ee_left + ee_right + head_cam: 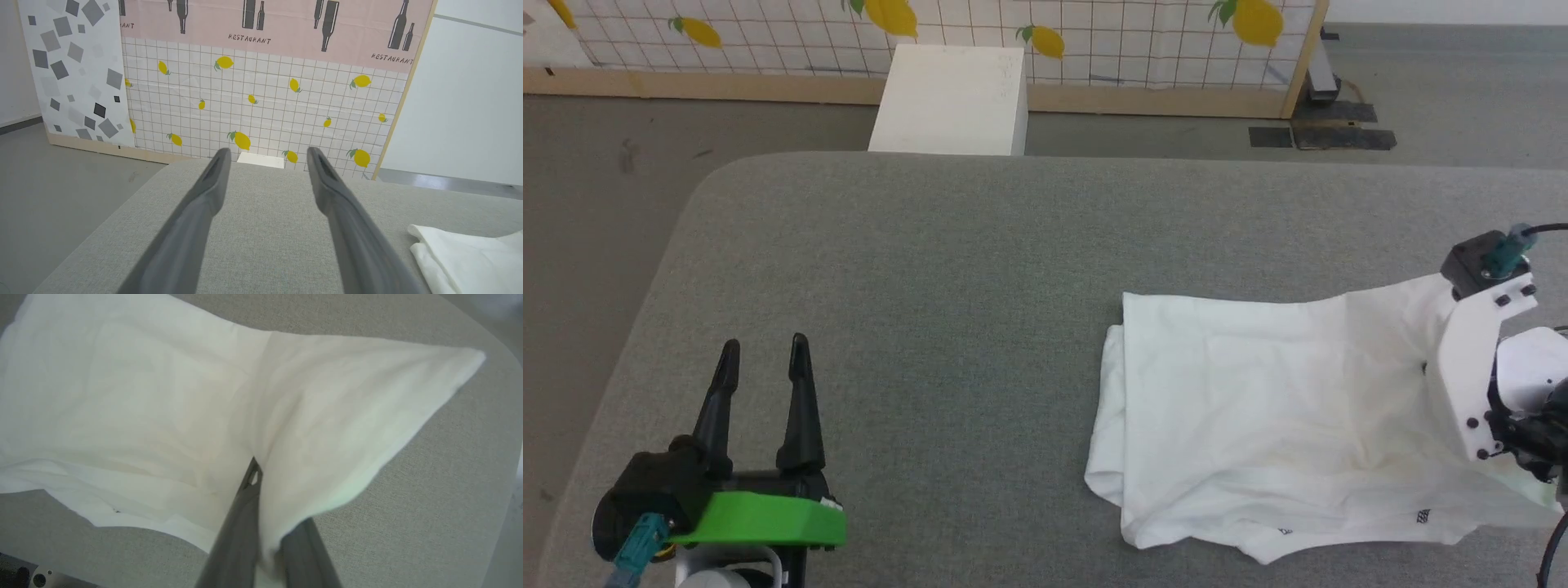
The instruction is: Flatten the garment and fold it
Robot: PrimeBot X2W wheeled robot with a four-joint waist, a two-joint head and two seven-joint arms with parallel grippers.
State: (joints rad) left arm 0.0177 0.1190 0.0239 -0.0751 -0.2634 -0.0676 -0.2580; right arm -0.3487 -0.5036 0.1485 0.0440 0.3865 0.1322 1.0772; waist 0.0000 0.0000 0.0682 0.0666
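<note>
Clearly, right gripper (261, 486) jaws clamp the shirt (1258, 392) — one finger hidden under cloth; left gripper (764, 359), well left of shirt, jaws wide apart.

A white box (947, 98) stands before the lemon-print screen (1135, 49).

White garment (1258, 408), dark stitching, lower right, on a grey table (931, 286). Upper frame: white box (952, 98), grid backdrop (1143, 57) with yellow lemons. Lower left: black, green-bodied left gripper (765, 341).
</note>
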